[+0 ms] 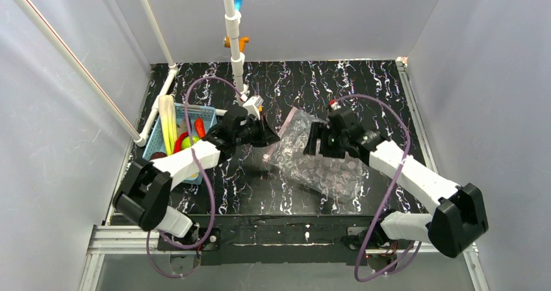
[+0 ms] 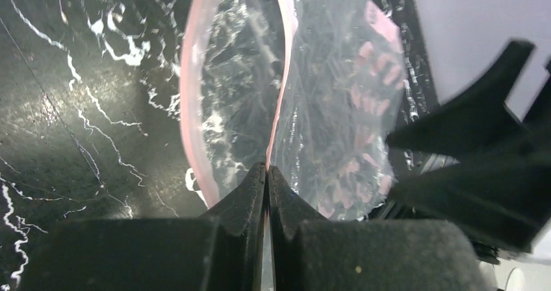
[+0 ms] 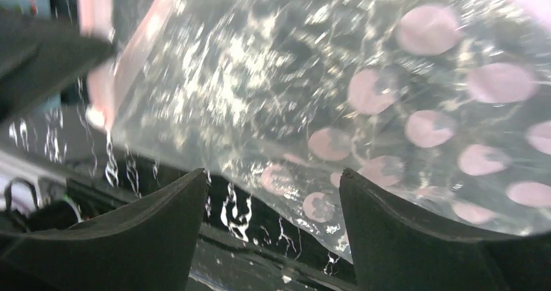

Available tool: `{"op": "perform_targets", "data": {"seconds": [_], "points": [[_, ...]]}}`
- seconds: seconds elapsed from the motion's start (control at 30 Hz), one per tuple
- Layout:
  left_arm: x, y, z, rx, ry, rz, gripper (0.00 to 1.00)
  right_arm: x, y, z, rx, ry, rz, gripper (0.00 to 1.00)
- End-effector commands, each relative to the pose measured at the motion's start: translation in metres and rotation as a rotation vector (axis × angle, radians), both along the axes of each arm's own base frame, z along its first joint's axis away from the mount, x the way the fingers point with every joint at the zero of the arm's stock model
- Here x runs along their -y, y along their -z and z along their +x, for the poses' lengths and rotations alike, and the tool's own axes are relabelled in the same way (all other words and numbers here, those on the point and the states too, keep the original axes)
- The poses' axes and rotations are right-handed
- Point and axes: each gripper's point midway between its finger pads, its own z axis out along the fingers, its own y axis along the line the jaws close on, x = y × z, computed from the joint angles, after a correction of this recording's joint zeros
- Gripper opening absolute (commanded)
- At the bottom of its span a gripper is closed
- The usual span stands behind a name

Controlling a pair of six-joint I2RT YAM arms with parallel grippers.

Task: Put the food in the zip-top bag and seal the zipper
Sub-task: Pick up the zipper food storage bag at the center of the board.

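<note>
Top external view: the zip-top bag (image 1: 325, 174) lies near the middle of the black marbled table (image 1: 364, 89), between the two grippers. It is clear, crinkled plastic printed with pale pinkish dots, and the table's white veins show through it. Its mouth end points far-left, towards the left gripper (image 1: 263, 134). The right gripper (image 1: 317, 139) hangs over the bag's middle.

In the left wrist view, the left gripper (image 2: 267, 174) has its fingers pressed together on the zipper (image 2: 281, 89), pinching one lip of the pinkish-red strip. The other lip bows away to the left in a curve, so the mouth gapes open.

In the right wrist view, the right gripper (image 3: 273, 180) has its fingers spread wide with nothing clamped between them. The dotted plastic sits just past the fingertips, blurred, and I cannot tell whether it touches them.

The food (image 1: 185, 138) is still in the light-blue basket (image 1: 205, 112) at the left edge of the table, well apart from the bag. A long pale piece, something red and something green show there.
</note>
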Motion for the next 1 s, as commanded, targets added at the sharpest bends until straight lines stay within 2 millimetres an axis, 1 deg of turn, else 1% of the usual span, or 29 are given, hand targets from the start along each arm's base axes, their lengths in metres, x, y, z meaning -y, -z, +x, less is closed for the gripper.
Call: {"op": "perform_targets", "data": {"seconds": [0.0,0.07,0.1,0.13,0.23,0.3,0.37,0.43,0.5,0.6,0.7,0.77,0.83,0.9,0.97], "points": [[-0.005,-0.049,-0.015,0.122,0.046,-0.013,0.00,0.020,-0.053,0.044,0.054,0.245,-0.133,0.85],[-0.008,-0.057,-0.023,0.133,0.053,-0.008,0.00,0.026,-0.069,0.055,0.056,0.320,-0.204,0.96],[-0.009,-0.061,-0.025,0.139,0.055,-0.007,0.00,0.028,-0.076,0.059,0.055,0.337,-0.232,0.98],[-0.011,-0.065,-0.028,0.150,0.054,-0.006,0.00,0.025,-0.084,0.066,0.064,0.345,-0.253,0.98],[-0.012,-0.077,-0.034,0.185,0.059,-0.001,0.00,0.010,-0.102,0.083,0.093,0.343,-0.310,0.98],[-0.014,-0.081,-0.037,0.193,0.055,0.012,0.00,0.000,-0.114,0.091,0.125,0.327,-0.358,0.98],[-0.016,-0.087,-0.038,0.206,0.052,0.010,0.00,-0.019,-0.124,0.099,0.178,0.279,-0.391,0.98],[-0.017,-0.089,-0.040,0.213,0.049,0.007,0.00,-0.035,-0.129,0.104,0.205,0.240,-0.412,0.98],[-0.018,-0.090,-0.042,0.218,0.045,0.004,0.00,-0.046,-0.129,0.109,0.214,0.207,-0.438,0.98],[-0.019,-0.091,-0.043,0.219,0.037,0.002,0.00,-0.057,-0.120,0.111,0.199,0.165,-0.474,0.96],[-0.020,-0.092,-0.045,0.223,0.036,-0.001,0.00,-0.064,-0.107,0.105,0.188,0.135,-0.497,0.92],[-0.021,-0.092,-0.045,0.227,0.033,-0.001,0.00,-0.068,-0.100,0.100,0.187,0.116,-0.511,0.87],[-0.021,-0.093,-0.044,0.230,0.031,-0.002,0.00,-0.068,-0.094,0.093,0.180,0.103,-0.528,0.80],[-0.022,-0.094,-0.045,0.233,0.030,-0.005,0.00,-0.068,-0.088,0.088,0.169,0.098,-0.532,0.68],[-0.023,-0.095,-0.045,0.238,0.023,-0.007,0.00,-0.073,-0.082,0.084,0.158,0.077,-0.511,0.55]]}}
